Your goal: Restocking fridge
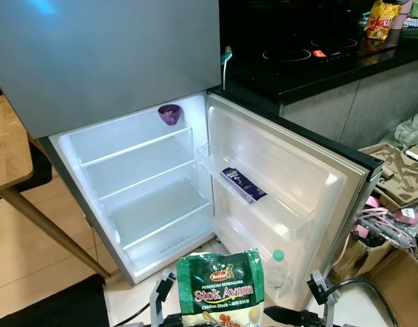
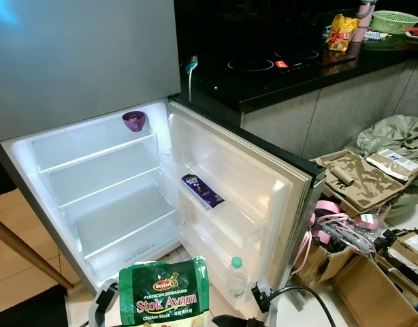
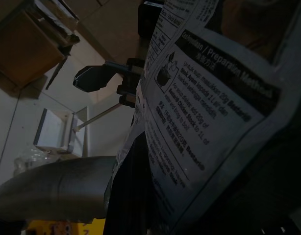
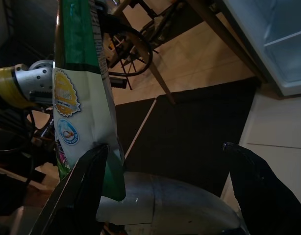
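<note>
Open fridge [image 1: 161,197] dead ahead, lower door [image 1: 284,184] swung wide to the right. Glass shelves inside look bare except for a small purple bowl [image 1: 169,114] sitting on the top one, tucked under the closed upper door. Dark blue packet [image 1: 243,184] lying in the door's middle rack, label too small to read. Clear bottle with a green cap [image 1: 278,267] standing in the bottom door rack, mostly lost against the white plastic.

Green stock pouch [image 1: 221,291] held upright at the bottom centre of the head views, in front of the fridge and not inside it, lower end cut off by the frame. "Stok Ayam" readable on the front.

Left gripper [image 3: 136,196] seen from its wrist camera: very dark, back of the pouch pressed right up against the lens side, black fingers [image 3: 128,191] seemingly clamped on the pouch edge, though honestly murky. Right gripper [image 4: 165,186] from its own wrist: fingers [image 4: 82,191] spread wide apart, one resting against the pouch's bottom corner, the other well clear over the dark floor mat [image 4: 189,132]. Not gripping anything.

Black bench [image 1: 318,61] right of the fridge, with a yellow snack bag [image 1: 382,19] at the far end. Cardboard boxes [image 2: 359,177] and pink cable clutter on the floor at far right, partly cropped. Wooden table leg [image 1: 39,218] on the left.
</note>
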Robot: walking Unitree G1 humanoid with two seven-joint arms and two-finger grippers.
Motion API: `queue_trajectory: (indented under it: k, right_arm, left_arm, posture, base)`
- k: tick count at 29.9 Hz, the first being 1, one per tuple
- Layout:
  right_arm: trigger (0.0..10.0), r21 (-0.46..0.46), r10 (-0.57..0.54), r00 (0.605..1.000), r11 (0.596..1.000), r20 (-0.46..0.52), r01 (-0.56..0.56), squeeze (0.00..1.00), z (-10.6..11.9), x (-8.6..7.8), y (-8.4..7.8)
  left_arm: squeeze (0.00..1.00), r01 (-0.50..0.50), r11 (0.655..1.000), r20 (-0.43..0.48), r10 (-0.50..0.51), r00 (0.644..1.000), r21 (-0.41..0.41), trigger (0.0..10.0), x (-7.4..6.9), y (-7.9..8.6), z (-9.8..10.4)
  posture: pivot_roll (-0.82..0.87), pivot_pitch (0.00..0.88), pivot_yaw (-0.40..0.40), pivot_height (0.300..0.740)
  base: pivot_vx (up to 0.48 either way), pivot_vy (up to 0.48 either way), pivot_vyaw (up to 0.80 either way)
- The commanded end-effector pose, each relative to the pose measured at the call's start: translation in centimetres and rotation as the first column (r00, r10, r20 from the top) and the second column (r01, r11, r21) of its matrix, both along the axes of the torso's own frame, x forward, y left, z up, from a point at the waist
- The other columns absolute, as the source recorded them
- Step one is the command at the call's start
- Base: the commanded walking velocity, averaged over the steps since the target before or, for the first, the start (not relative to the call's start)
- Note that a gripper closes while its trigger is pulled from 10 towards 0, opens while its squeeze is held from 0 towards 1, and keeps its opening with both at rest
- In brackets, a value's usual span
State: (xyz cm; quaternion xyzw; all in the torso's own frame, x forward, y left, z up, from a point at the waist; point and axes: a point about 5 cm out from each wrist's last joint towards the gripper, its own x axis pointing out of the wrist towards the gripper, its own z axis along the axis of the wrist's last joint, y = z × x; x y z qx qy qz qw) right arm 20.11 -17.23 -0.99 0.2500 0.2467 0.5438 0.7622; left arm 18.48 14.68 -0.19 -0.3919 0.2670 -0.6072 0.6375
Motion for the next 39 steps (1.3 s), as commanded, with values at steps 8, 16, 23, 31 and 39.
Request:
queue_trajectory:
  k: [8, 16, 23, 31, 39]
  right_arm:
    - [10.0, 0.02, 0.018, 1.0, 1.0, -0.006, -0.018, 0.0, 0.2, -0.3, -0.9]
    - [10.0, -0.015, -0.03, 0.998, 0.999, -0.057, 0.029, 0.0, -0.3, -1.1, -2.4]
    - [10.0, 0.068, -0.079, 0.997, 0.994, -0.019, 0.081, 0.0, 0.8, 0.0, -2.7]
    - [10.0, 0.139, -0.103, 0.995, 0.985, 0.001, 0.102, 0.0, 1.7, 0.4, -3.1]
    - [10.0, 0.186, -0.004, 0.997, 0.983, 0.074, -0.01, 0.0, 2.9, 1.1, -0.4]
  left_arm:
    - [0.0, 0.006, 0.999, -0.052, -0.004, 0.999, 0.041, 10.0, -0.8, 0.6, -0.7]
    - [0.0, 0.004, 0.999, -0.055, -0.002, 0.999, 0.046, 10.0, -0.8, 1.0, -0.5]
    - [0.0, 0.012, 0.998, -0.057, -0.009, 0.998, 0.054, 10.0, -0.9, 1.0, -0.6]
    - [0.0, 0.009, 0.997, -0.064, -0.005, 0.998, 0.072, 10.0, -0.9, 1.4, -0.8]
    - [0.0, 0.026, 0.997, -0.07, -0.021, 0.997, 0.076, 10.0, -0.9, 1.0, -0.8]
  posture:
    - [-0.1, 0.02, 0.027, 0.74]
    - [-0.1, 0.023, 0.026, 0.74]
    - [-0.1, 0.02, 0.028, 0.74]
    - [-0.11, 0.024, 0.031, 0.74]
    - [-0.1, 0.028, 0.036, 0.74]
  base:
    - [0.0, 0.0, 0.0]
    - [0.0, 0.0, 0.0]
    - [0.0, 0.0, 0.0]
    - [0.0, 0.0, 0.0]
    - [0.0, 0.0, 0.0]
